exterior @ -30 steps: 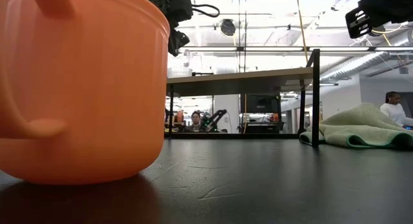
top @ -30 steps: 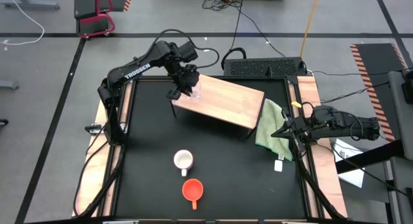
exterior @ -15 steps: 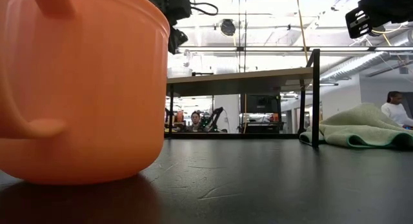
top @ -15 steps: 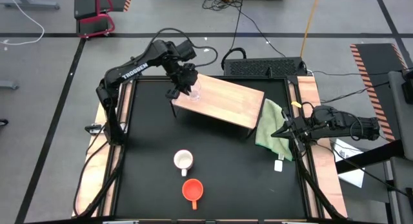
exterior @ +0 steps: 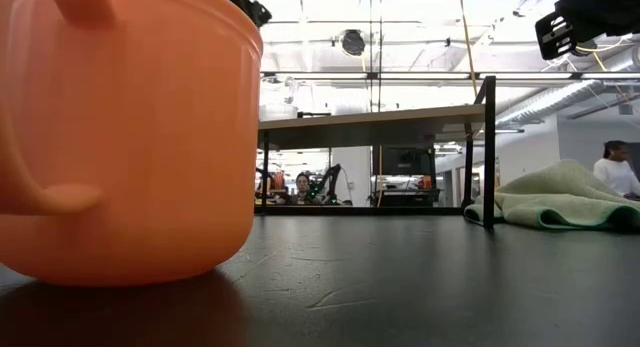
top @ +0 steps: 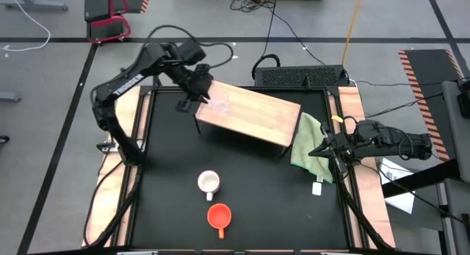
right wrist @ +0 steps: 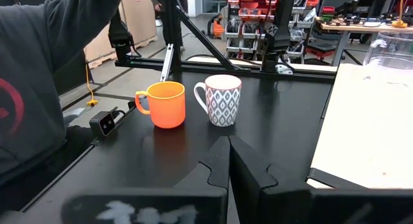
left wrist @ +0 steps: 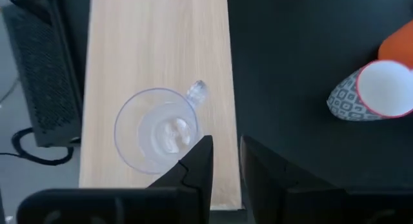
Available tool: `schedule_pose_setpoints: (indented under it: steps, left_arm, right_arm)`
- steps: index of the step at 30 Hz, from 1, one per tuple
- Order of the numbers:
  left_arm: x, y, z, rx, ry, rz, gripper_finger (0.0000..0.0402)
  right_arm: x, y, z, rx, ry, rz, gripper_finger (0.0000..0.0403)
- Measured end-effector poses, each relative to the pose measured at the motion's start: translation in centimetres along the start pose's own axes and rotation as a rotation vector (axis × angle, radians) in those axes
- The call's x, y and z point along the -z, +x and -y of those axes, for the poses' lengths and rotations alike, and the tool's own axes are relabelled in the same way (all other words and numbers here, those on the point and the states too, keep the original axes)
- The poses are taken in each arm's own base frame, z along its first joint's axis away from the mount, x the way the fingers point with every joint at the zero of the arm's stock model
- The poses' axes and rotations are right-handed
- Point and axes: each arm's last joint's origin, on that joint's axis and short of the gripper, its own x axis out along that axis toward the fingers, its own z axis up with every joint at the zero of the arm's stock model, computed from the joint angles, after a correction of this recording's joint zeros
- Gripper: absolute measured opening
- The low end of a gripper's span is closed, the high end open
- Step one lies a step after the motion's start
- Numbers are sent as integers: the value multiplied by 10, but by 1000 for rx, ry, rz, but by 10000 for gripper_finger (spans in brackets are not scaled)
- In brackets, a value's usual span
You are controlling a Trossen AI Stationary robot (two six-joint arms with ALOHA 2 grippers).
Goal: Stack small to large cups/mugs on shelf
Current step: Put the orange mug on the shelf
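The small clear cup stands upright on its base at the left end of the wooden shelf; it also shows in the left wrist view. My left gripper hovers just left of the cup, slightly open and empty. The white patterned mug and the orange mug stand on the black table near the front, also seen in the right wrist view as the orange mug and the white mug. My right gripper waits shut at the table's right edge.
A green cloth lies on the table between the shelf's right end and my right gripper. A person's dark sleeve shows at the table's near side. The orange mug fills the left of the low view.
My left gripper has drawn away from the clear cup, going up and toward the table's left edge. The cup stays upright on the shelf's left end.
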Motion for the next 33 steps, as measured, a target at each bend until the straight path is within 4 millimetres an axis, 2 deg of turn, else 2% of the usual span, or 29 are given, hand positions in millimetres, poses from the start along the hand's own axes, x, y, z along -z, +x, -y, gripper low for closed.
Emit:
schedule_pose_setpoints:
  steps: [6, 18, 21, 25, 33]
  left_arm:
    - [0, -28, 18, -48, -28, 53, 81]
    - [5, -65, 48, -108, -30, 113, 80]
    - [8, -74, 55, -129, -19, 121, 62]
    - [12, -86, 67, -149, -11, 131, 12]
    - [18, -103, 84, -184, -40, 150, 2]
  right_arm:
    - [0, 0, 0, 0, 0, 0, 0]
    - [0, 0, 0, 0, 0, 0, 0]
    - [0, 0, 0, 0, 0, 0, 0]
    - [0, 0, 0, 0, 0, 0, 0]
    - [0, 0, 0, -1, 0, 0, 0]
